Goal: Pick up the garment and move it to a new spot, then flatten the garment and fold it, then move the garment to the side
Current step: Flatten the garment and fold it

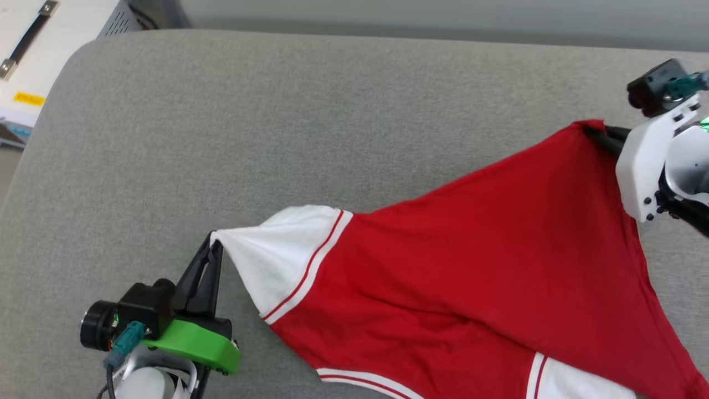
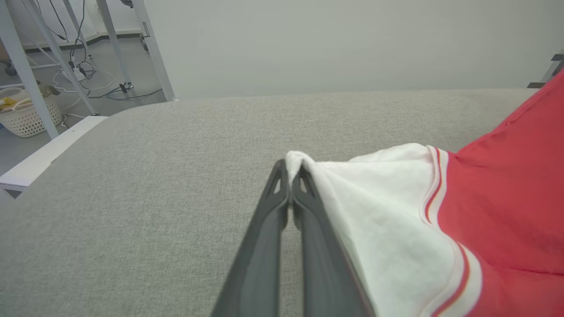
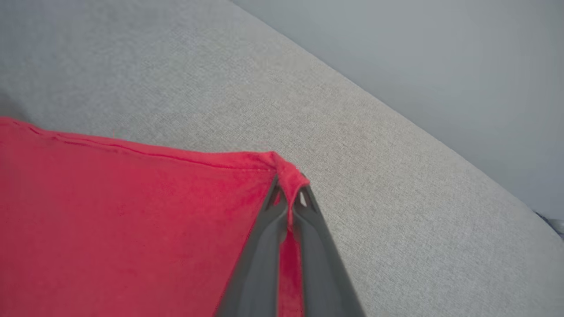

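The garment point(image 1: 476, 260) is a red shirt with white sleeves and red-and-white trim, stretched across the grey cushioned surface point(image 1: 288, 122) from lower left to upper right. My left gripper point(image 1: 213, 244) is shut on the tip of the white sleeve point(image 1: 271, 255); the left wrist view has the white sleeve point(image 2: 374, 211) pinched between the fingertips of the left gripper point(image 2: 291, 169). My right gripper point(image 1: 591, 132) is shut on a red corner of the hem, and the right wrist view has that red corner point(image 3: 288, 174) of the garment point(image 3: 132, 220) clamped in the right gripper point(image 3: 288, 189). The print is hidden.
The grey surface has open room at the back and left. Beyond its left edge stand a white cabinet point(image 1: 33, 50), metal frame legs point(image 2: 26, 75), a basket point(image 2: 22, 114) and cables on the floor. A plain wall point(image 2: 352, 44) lies behind.
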Controlling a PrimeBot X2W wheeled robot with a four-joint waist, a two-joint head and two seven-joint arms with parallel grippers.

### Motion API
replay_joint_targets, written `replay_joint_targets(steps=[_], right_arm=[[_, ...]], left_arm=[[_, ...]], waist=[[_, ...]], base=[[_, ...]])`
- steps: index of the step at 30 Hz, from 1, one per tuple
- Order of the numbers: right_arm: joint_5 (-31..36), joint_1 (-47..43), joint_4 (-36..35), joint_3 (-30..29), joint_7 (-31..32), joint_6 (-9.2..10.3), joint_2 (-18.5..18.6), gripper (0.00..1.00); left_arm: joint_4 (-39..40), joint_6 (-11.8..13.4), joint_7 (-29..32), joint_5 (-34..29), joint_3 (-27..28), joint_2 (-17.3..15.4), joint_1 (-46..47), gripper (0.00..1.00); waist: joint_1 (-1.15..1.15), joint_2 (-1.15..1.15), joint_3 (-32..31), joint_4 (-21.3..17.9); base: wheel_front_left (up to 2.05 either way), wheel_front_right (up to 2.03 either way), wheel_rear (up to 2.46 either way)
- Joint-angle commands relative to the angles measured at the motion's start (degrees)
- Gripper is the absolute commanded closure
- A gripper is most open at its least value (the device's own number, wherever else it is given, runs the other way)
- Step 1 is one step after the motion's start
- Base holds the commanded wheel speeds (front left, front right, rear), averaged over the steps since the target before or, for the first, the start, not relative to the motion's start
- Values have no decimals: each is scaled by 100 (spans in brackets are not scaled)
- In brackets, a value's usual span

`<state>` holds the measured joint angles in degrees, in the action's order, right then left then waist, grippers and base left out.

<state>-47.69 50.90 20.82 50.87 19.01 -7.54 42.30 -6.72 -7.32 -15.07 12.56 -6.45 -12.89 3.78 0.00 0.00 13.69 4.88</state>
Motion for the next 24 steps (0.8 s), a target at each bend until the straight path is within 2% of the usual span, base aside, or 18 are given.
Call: replay_joint_targets(steps=[1,2,8,16,24], right_arm=[[-31,-115,-103,-100,-130,5,64,100],[-35,-223,-333,-435,-435,5,106,100],[205,-396,-658,-1098,-801,5,-38,100],[574,-507,-1127,-2016,-863,5,-290,100],[934,-319,-1538,-2951,-775,5,-550,100]], left_arm=[[103,-12,7,-53,27,-71,33,100],[334,1,12,11,108,-114,243,100],[755,22,112,-16,112,-221,984,100],[1155,0,472,0,-69,-579,2419,100],[1063,-13,810,201,-328,-956,4011,100]], waist=[[0,0,-224,-190],[0,0,-351,-291],[0,0,-573,-462],[0,0,-676,-617],[0,0,-563,-762]], base=[[0,0,0],[0,0,0],[0,0,0],[0,0,0],[0,0,0]])
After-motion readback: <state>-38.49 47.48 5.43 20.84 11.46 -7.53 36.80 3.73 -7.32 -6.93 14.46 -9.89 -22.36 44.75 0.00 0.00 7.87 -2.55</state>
